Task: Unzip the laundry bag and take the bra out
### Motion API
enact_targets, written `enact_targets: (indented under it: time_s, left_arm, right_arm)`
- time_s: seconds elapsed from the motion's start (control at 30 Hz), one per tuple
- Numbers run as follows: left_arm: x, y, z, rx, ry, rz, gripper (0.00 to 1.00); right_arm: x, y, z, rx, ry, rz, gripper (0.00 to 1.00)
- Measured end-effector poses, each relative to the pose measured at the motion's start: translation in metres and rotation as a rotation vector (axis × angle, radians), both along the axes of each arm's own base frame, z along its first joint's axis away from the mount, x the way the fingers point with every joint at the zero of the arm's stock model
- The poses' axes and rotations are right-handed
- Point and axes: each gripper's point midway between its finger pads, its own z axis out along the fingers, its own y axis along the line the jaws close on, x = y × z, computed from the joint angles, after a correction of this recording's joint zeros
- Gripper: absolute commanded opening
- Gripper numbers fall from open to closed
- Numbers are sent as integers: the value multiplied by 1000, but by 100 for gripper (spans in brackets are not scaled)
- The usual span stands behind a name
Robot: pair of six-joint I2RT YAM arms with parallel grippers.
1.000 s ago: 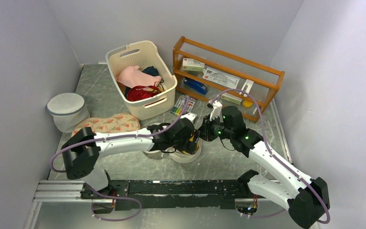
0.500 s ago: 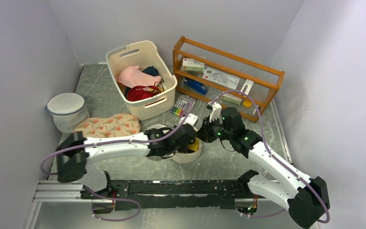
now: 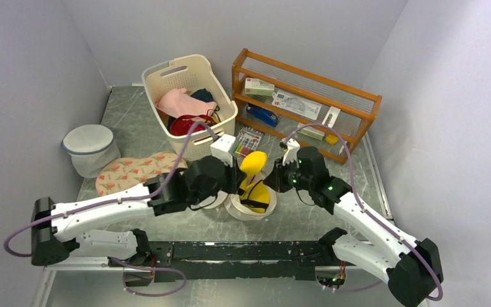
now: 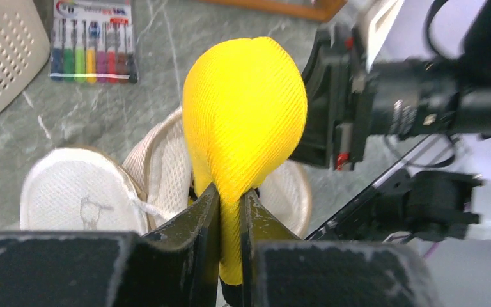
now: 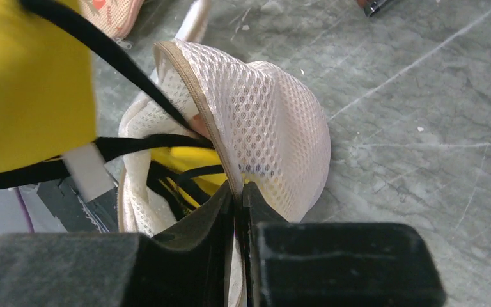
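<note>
The laundry bag (image 3: 238, 212) is a cream mesh drum lying unzipped at mid-table, its flat lid (image 4: 80, 198) with the small bra outline flipped to the left. The bra (image 3: 254, 163) is yellow with black straps. One cup (image 4: 243, 109) stands lifted above the bag, while the straps and other yellow parts still trail inside it (image 5: 185, 160). My left gripper (image 4: 230, 198) is shut on the lower edge of that cup. My right gripper (image 5: 238, 192) is shut on the bag's mesh rim (image 5: 192, 83) on the right side.
Behind the bag are a cream basket (image 3: 166, 64) of clothes, a wooden rack (image 3: 307, 80) with small boxes, and a marker pack (image 3: 246, 141). A floral cloth (image 3: 134, 171) and a white round mesh bag with a grey-blue rim (image 3: 91, 148) sit at the left. Walls enclose three sides.
My left gripper closed on the yellow bra inside the bag and lifted one cup up above the bag. The right gripper kept its hold on the rim.
</note>
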Motion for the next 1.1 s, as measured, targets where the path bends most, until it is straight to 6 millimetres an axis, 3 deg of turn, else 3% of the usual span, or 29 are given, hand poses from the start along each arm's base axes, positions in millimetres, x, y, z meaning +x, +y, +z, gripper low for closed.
enact_targets:
  time_s: [0.07, 0.23, 0.37, 0.53, 0.73, 0.87, 0.93, 1.1]
  left_arm:
    - [3, 1, 15, -76, -5, -11, 7]
    - [10, 2, 53, -305, -12, -93, 7]
    - [-10, -10, 86, -448, -41, -268, 7]
    - [-42, -18, 138, -554, -127, -482, 7]
    - [-44, -8, 222, -576, -339, -518, 7]
    - [-35, 4, 266, -559, -486, -468, 7]
    - [-26, 10, 279, -535, -532, -419, 7]
    - [22, 30, 324, -447, -620, -146, 7]
  right_arm:
    - [-1, -2, -2, -2, 7, -15, 9]
    - [0, -3, 3, 24, 9, -47, 9]
    - [4, -4, 4, 38, 17, -83, 9]
    - [4, -6, -3, 39, 40, -115, 9]
    - [5, -8, -6, 33, 43, -131, 9]
    - [6, -9, -6, 28, 41, -138, 8]
    - [6, -9, -7, 26, 41, -140, 8]
    - [6, -9, -10, 19, 50, -141, 8]
